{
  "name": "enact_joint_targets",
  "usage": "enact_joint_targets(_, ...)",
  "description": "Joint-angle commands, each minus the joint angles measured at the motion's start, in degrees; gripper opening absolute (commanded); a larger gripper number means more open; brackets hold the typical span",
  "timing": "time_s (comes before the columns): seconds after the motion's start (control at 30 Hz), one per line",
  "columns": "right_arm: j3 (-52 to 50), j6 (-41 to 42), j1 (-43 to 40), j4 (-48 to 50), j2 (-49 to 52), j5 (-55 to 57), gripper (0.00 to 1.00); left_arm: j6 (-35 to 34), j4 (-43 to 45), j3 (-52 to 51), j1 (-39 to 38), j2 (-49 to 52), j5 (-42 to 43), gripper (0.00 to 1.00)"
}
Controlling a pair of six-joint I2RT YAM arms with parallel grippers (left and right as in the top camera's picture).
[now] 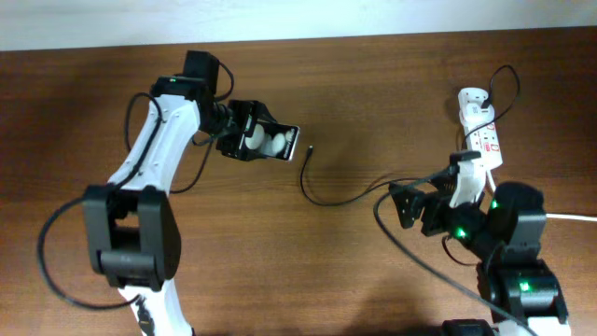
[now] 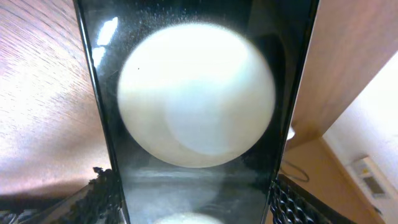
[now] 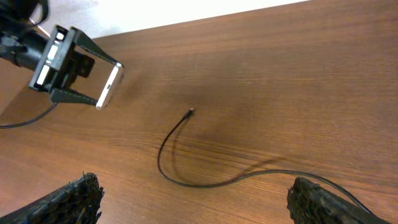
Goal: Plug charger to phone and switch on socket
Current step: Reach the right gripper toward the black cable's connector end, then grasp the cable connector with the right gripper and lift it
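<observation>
My left gripper (image 1: 250, 140) is shut on the phone (image 1: 272, 142), a black smartphone with two white round reflections, held off the table at the upper left; its screen fills the left wrist view (image 2: 196, 124). The charger is a thin black cable (image 1: 322, 196) lying on the table, its plug tip (image 1: 309, 147) just right of the phone. The cable (image 3: 186, 180) and tip (image 3: 190, 112) show in the right wrist view, with the phone (image 3: 109, 86) far left. My right gripper (image 1: 410, 203) is open and empty above the cable. The socket (image 1: 480, 131) lies at the far right; the adapter is hidden.
The thick white cord (image 1: 569, 217) runs off the right edge. The robots' black cables loop beside the left arm (image 1: 56, 243) and across the right arm's base (image 1: 429, 266). The table's far edge meets a white wall.
</observation>
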Motion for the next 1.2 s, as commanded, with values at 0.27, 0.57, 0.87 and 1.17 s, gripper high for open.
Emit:
enact_joint_targets(0.27,14.6,9.4,0.3,-0.9,22.8,-28.5,0.98,-4.3,0.6,1.7,-4.7,-7.3,-10.2,0.00)
enact_joint_targets(0.57,14.6,27.3,17.7,8.1,29.1,0.1,0.75,-8.3,0.6,1.7,-10.2,-7.3,-8.0,0.00)
enact_joint_targets(0.87,14.6,30.4,22.3,17.3,37.9,0.4,0.62,-8.3,0.0,1.7,-11.8,-7.3,-0.8,0.00)
enact_joint_targets(1.17,14.6,30.8,22.5,18.4,38.2,1.4,0.43,-10.5,0.2,1.7,-14.9,-7.3,-1.0,0.00)
